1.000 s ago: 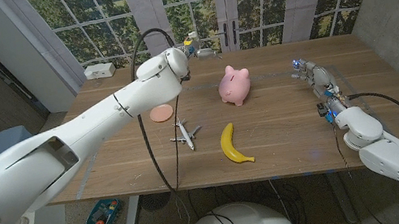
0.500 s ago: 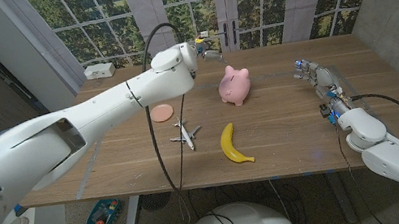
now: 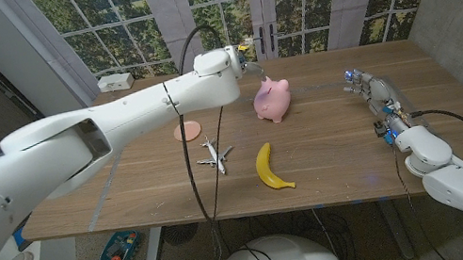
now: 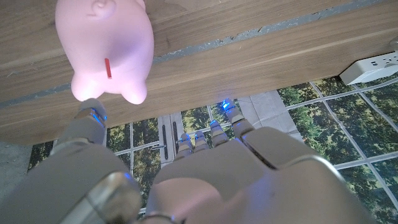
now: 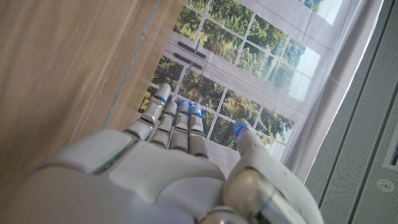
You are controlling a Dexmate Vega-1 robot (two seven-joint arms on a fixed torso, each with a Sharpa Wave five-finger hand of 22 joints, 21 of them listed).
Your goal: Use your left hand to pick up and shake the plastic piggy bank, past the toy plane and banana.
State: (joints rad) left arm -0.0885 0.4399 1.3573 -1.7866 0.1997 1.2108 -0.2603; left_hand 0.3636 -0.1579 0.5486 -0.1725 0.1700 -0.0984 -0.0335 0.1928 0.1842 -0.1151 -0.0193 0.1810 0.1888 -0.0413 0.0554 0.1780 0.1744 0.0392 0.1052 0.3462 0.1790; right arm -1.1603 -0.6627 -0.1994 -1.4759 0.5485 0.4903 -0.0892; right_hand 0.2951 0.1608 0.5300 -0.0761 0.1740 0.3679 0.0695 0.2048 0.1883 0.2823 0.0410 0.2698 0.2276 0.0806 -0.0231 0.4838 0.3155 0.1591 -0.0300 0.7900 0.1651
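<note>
While I hold the left hand (image 3: 242, 54) up near the far edge of the table (image 3: 330, 146), the pink plastic piggy bank (image 3: 271, 100) stands upright on the wood just beside it, untouched. From the head view the bank sits toward the middle of the far half of the table, its snout and ears turned toward the windows, its body smooth, rounded and glossy — a pale bubble-gum pink all over. In the left wrist view the piggy bank (image 4: 106, 46) shows a thin red coin slot along its back and two pointed ears on the near end; my fingers (image 4: 227, 115) are spread apart with blue lights at the tips, and they hold nothing. One finger, or the thumb, comes very close to an ear of the bank, though I cannot tell whether it touches.

Nearer to me lie the yellow banana (image 3: 269, 168) and the small white toy plane (image 3: 215, 157), side by side but apart, both well short of the bank. A flat pinkish disc (image 3: 186, 130) lies left of the plane, farther back.

My right hand (image 3: 369, 87) is at the table's right side, fingers (image 5: 180, 127) stretched out straight and close together — nothing in it.
</note>
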